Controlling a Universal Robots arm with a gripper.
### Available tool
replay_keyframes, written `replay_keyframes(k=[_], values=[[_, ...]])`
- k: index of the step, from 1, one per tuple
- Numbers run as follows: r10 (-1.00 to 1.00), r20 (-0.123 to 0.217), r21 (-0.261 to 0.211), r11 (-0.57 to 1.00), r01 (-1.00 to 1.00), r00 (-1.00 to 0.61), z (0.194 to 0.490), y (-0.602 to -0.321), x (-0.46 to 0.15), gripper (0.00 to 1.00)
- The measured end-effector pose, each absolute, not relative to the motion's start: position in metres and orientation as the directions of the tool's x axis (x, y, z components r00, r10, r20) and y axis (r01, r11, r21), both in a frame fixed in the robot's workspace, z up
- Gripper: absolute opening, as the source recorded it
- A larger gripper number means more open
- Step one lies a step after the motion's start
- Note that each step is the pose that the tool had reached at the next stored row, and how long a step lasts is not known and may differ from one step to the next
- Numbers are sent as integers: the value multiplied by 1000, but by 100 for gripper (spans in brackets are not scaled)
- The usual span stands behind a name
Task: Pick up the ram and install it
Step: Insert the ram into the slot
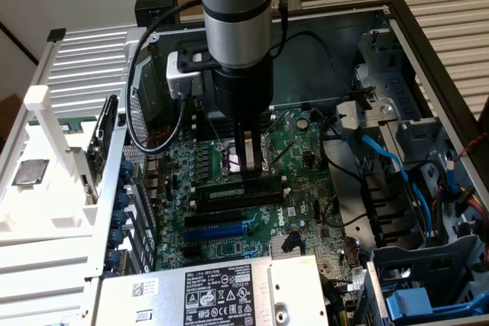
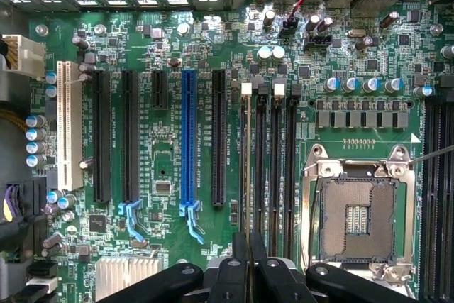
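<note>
The gripper [image 1: 246,169] hung straight down from the arm into the open case, over the board [image 1: 302,188] beside the socket [image 2: 355,218]. Its fingers were nearly closed, pinching the ram [image 1: 218,187] at about the middle of its length. The ram stood on edge. In the exterior view its long axis ran across the board, rising slightly toward the exterior view's right, parallel to the black slots [image 1: 229,202] and the blue slot [image 1: 221,229] nearer the camera. In the wrist view the ram [image 2: 247,175] showed edge-on as a thin line running out from the gripper [image 2: 248,274]. It lay along the outermost of the four memory slots [image 2: 274,168], on the side nearest the blue slot [image 2: 188,140], and its far end met a white clip [image 2: 246,89]. It sat down at slot level, though whether it was fully seated or only resting in the slot's mouth could not be made out. No sticker or print on the ram could be read from either angle. A black label [image 1: 221,289] on the silver box at the case's near edge carried "DELL" at its top corner and rows of print too fine to read. A square silver chip [image 1: 29,172] lay on the white tray at the exterior view's left, well apart from the gripper.
</note>
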State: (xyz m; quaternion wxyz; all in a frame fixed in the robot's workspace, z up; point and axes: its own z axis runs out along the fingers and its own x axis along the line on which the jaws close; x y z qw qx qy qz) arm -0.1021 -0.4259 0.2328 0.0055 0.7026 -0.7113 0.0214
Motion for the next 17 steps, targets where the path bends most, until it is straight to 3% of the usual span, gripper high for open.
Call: replay_keyframes(k=[17], values=[[-999,38,-19,1,-1000,-2,231,-425,-102,12]])
